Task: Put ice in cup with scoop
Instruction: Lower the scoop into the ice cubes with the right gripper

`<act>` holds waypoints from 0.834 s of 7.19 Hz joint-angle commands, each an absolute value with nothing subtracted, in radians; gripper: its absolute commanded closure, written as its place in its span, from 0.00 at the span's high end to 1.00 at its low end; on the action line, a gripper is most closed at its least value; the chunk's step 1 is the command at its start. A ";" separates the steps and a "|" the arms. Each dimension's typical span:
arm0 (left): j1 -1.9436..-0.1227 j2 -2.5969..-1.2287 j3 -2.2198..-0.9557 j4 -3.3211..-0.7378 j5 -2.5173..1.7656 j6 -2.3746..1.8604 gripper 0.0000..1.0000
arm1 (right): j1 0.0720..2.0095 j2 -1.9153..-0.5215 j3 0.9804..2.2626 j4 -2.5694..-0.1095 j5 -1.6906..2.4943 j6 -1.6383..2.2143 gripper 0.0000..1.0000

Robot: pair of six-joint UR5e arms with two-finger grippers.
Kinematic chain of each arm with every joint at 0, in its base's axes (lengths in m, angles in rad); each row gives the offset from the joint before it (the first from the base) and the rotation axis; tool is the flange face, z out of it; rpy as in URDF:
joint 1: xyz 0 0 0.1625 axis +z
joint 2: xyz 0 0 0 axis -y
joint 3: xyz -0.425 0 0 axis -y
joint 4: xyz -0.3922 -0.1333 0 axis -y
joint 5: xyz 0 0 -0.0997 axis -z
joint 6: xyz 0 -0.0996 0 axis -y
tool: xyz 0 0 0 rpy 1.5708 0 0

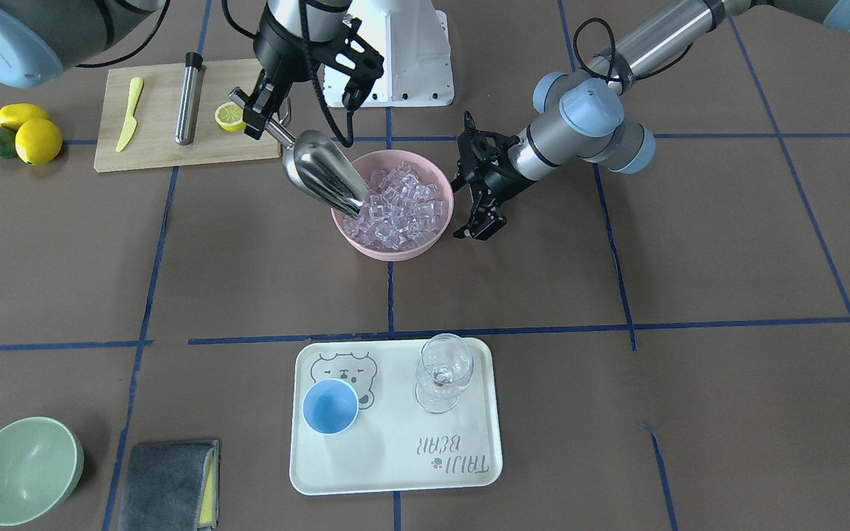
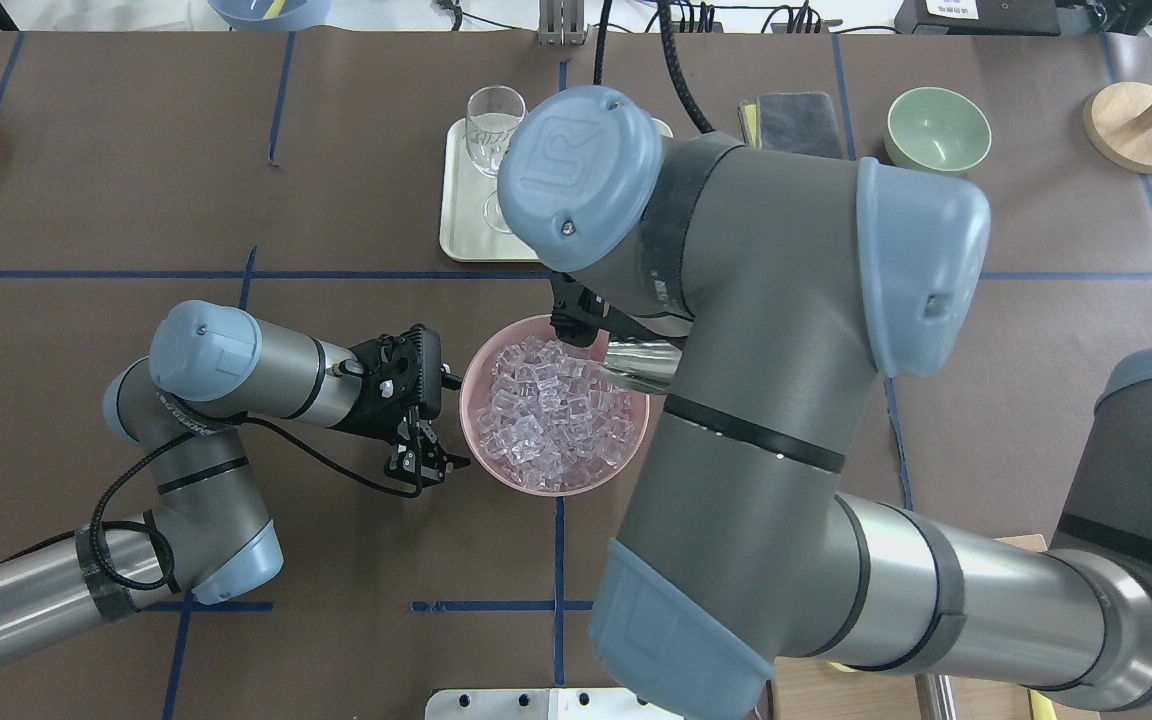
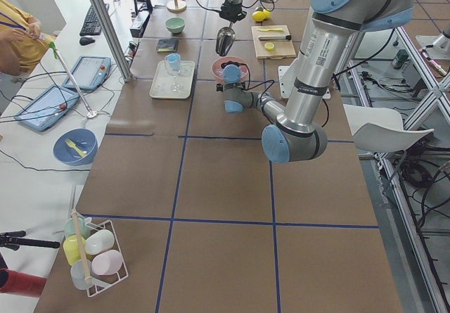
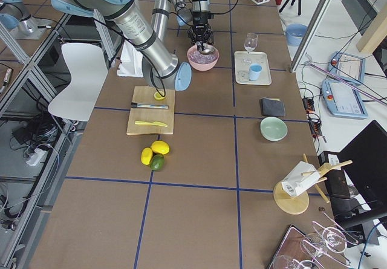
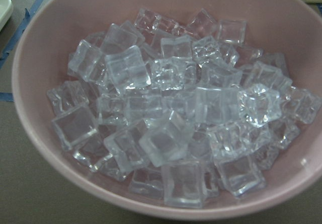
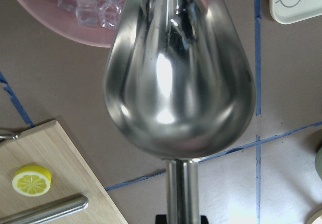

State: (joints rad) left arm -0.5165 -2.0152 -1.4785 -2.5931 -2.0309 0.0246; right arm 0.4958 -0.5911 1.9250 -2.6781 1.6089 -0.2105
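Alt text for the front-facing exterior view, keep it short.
The right gripper holds the steel scoop by its handle, angled down over the rim of a pink bowl of ice. The left gripper hovers beside the bowl; the blue cup sits empty on a tray.

The scoop was mirror-bright steel, the ice glassy and clear, the pink bowl matt plastic, the board pale bare wood.
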 commanded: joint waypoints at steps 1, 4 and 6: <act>-0.508 -2.016 -1.477 -2.594 -2.019 0.025 1.00 | 0.469 -0.479 1.785 -2.772 1.569 -0.276 0.00; -0.506 -2.016 -1.477 -2.595 -2.016 0.025 1.00 | 0.443 -0.468 1.726 -2.802 1.514 -0.314 0.00; -0.506 -2.014 -1.476 -2.594 -2.014 0.025 1.00 | 0.439 -0.460 1.698 -2.801 1.511 -0.318 0.00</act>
State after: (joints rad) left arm -0.5063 -2.0146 -1.4767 -2.5945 -2.0154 0.0245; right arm 0.4425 -0.4671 1.7174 -2.7995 1.5141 -0.3133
